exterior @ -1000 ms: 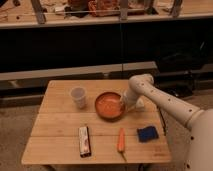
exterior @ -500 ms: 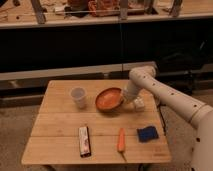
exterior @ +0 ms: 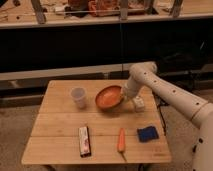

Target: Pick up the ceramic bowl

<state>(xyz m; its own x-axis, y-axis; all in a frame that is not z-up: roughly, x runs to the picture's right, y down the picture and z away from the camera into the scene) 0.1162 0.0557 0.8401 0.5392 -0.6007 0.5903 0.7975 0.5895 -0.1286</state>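
The gripper (exterior: 123, 96) is just right of the middle of the frame, at the right edge of the ceramic bowl (exterior: 108, 97), and it holds the bowl by this edge. The bowl is lifted and tilted: its orange inside faces toward the lower left of the frame, its right side is higher, and its lower left rim is close to the table or maybe touches it, I cannot tell which. From the gripper the white arm (exterior: 167, 92) goes up to a rounded joint and then runs down toward the right edge of the frame. Just beside the gripper, to its lower right, a small white object (exterior: 138, 104) stands on the wooden table (exterior: 60, 120). To the left of the bowl, near it but apart, stands a translucent whitish cup (exterior: 78, 97), upright. In the lower part of the table lie three things, well apart from the bowl: a flat box with a whitish top and dark sides at the lower left, a carrot (exterior: 121, 141) in the middle, and a blue sponge (exterior: 147, 134) at the lower right.
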